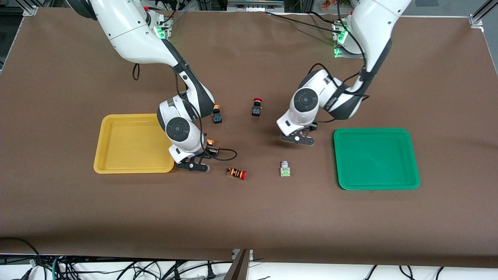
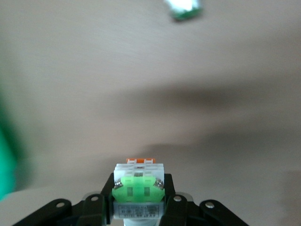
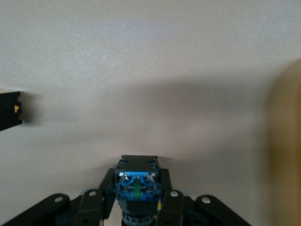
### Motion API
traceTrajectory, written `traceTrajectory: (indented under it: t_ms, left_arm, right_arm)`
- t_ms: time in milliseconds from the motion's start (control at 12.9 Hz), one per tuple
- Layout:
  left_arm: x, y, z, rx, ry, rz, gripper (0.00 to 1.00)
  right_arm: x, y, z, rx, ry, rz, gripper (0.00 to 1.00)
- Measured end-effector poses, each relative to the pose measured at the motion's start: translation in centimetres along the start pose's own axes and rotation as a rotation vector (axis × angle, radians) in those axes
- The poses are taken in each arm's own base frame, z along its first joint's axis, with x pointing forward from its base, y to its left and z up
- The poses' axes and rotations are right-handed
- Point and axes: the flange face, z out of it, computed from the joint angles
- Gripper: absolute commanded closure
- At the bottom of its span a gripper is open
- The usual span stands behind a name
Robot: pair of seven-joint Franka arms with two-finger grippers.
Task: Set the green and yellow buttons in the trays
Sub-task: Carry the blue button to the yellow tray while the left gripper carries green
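My left gripper (image 2: 138, 195) is shut on a whitish-grey button with a green face (image 2: 138, 189). In the front view it (image 1: 298, 139) hangs over the table beside the green tray (image 1: 375, 158). A second green button (image 1: 285, 169) lies on the table and also shows in the left wrist view (image 2: 184, 8). My right gripper (image 3: 137, 188) is shut on a black-bodied button (image 3: 137, 181). In the front view its yellow-orange cap (image 1: 210, 142) shows by the gripper (image 1: 208, 151), beside the yellow tray (image 1: 132, 144). Another yellow-capped button (image 1: 216, 115) stands on the table farther from the camera.
A black switch with a red cap (image 1: 256, 107) stands mid-table. An orange-bodied switch with a red cap (image 1: 237, 173) lies between the yellow tray and the loose green button. The green tray's edge (image 2: 5, 160) and the yellow tray's edge (image 3: 287, 141) show in the wrist views.
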Motion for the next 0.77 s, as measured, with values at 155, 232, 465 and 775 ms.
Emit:
traceTrajectory:
  t_ms: [155, 232, 465, 775]
  left_arm:
    - [2.0, -6.1, -4.2, 0.033, -0.025, 0.045, 1.00]
    - [3.0, -9.9, -5.1, 0.062, -0.016, 0.077, 1.00]
    - [4.9, -20.6, -3.7, 0.072, 0.006, 0.136, 1.00]
    - [5.5, -22.7, 3.3, 0.011, 0.068, 0.154, 0.92]
  right_arm:
    - [0.3, 0.4, -0.9, -0.026, -0.034, -0.012, 0.99]
    - [0.8, 0.9, -2.6, -0.046, -0.061, -0.027, 0.99]
    - [2.9, 6.1, -8.7, -0.104, -0.166, -0.100, 0.99]
    - [6.1, 18.0, -10.0, -0.170, -0.273, -0.185, 0.99]
